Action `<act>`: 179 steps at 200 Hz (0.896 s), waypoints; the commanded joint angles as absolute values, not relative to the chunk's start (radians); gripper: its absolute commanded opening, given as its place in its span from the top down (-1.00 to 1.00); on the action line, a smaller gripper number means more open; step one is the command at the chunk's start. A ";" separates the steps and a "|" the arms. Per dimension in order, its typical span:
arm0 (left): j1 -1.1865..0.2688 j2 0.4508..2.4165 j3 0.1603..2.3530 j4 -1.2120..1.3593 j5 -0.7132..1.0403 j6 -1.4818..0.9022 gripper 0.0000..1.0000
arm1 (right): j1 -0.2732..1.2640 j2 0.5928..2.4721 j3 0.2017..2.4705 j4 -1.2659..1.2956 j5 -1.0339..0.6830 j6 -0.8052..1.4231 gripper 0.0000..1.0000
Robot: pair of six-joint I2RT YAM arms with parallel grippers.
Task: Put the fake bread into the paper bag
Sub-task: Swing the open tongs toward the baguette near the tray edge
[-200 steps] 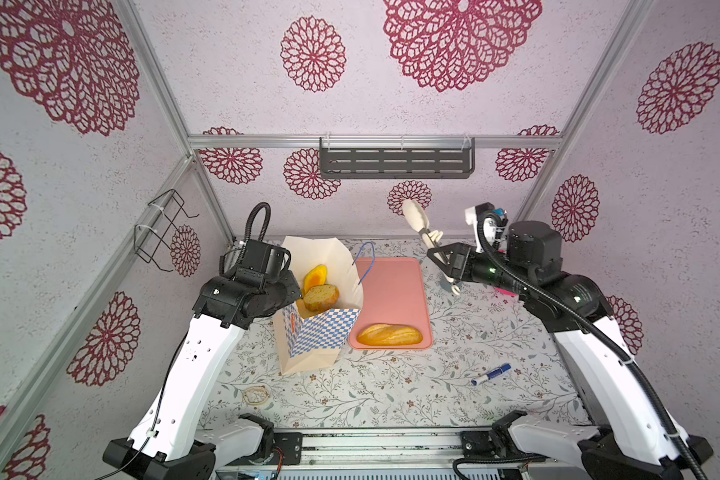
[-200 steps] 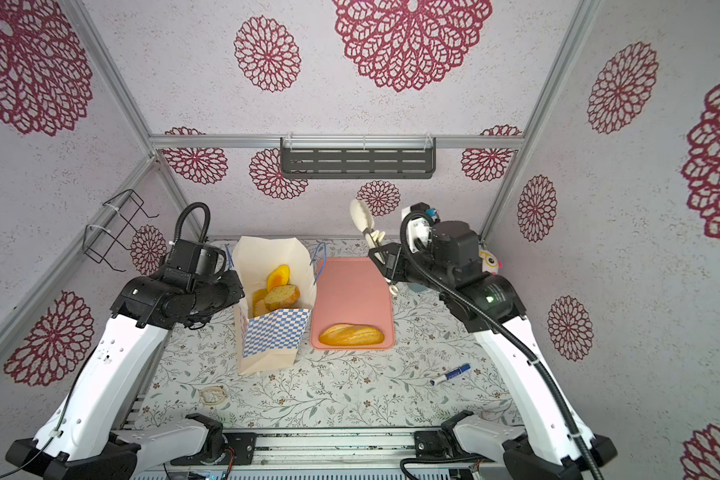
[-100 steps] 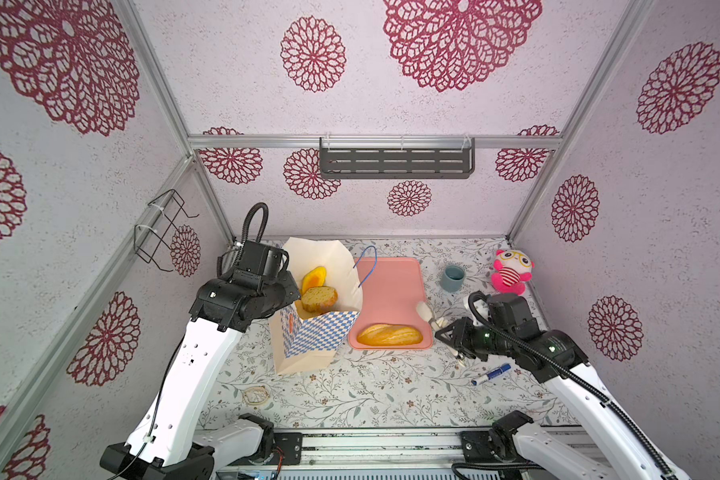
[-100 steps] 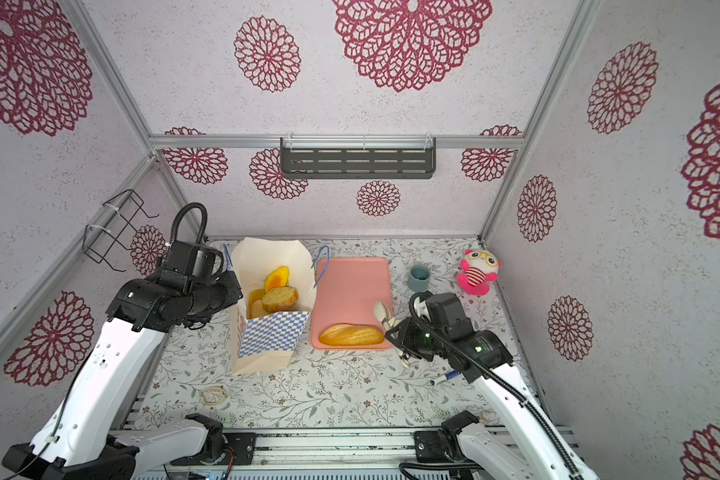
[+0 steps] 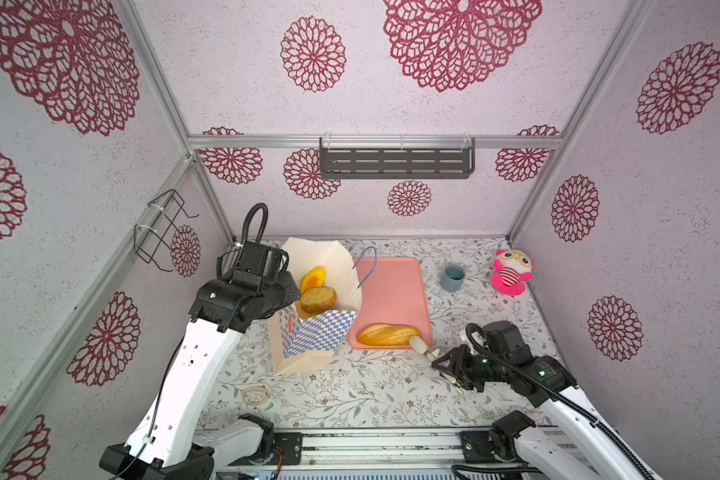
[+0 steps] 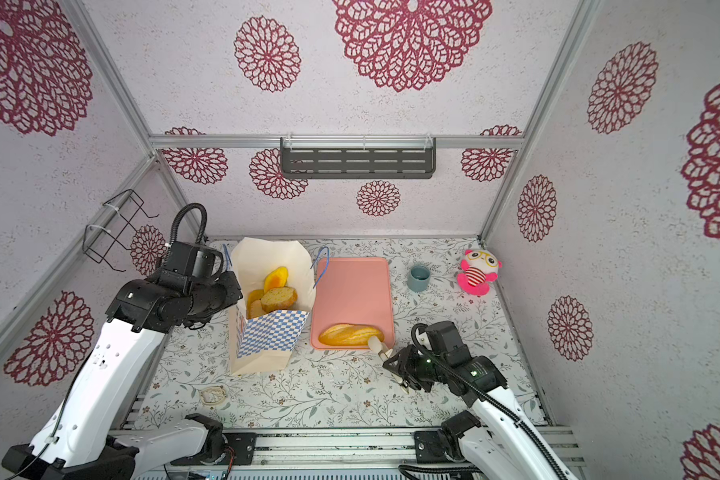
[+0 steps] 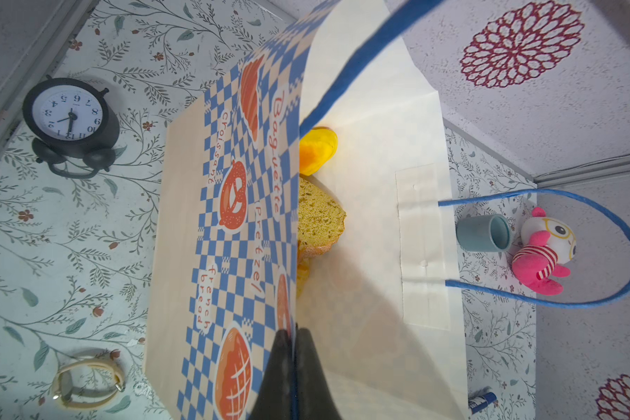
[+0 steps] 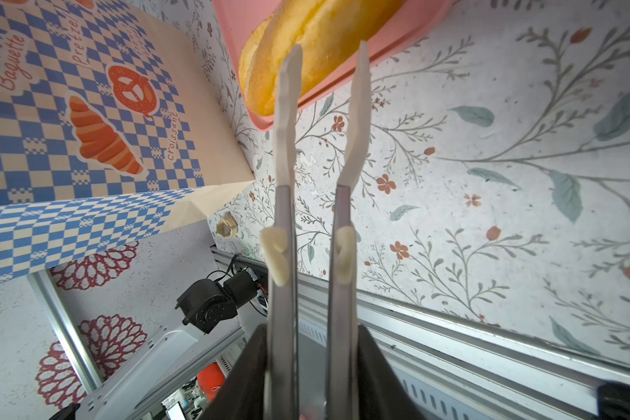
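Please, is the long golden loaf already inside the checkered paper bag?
No, the long golden loaf lies on the flat pink tray, outside the checkered paper bag.

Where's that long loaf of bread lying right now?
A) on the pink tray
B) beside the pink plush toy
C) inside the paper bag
A: the long loaf lies on the near end of the pink tray, outside the paper bag.

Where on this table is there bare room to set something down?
Free: the pink tray beyond the loaf; the front strip of table between the paper bag and the right gripper. Crowded: the tray's near end, where that gripper points at the loaf.
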State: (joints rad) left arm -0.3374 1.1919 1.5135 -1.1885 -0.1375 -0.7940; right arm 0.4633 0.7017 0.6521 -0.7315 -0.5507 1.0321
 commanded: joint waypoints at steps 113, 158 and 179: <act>-0.329 1.179 1.508 -1.133 -0.161 -0.783 1.00 | 0.460 0.765 0.630 -0.590 -0.591 1.068 0.18; -0.323 1.184 1.507 -1.132 -0.158 -0.776 1.00 | 0.459 0.745 0.632 -0.615 -0.588 1.071 0.18; -0.320 1.187 1.508 -1.131 -0.155 -0.775 1.00 | 0.460 0.734 0.634 -0.629 -0.583 1.072 0.18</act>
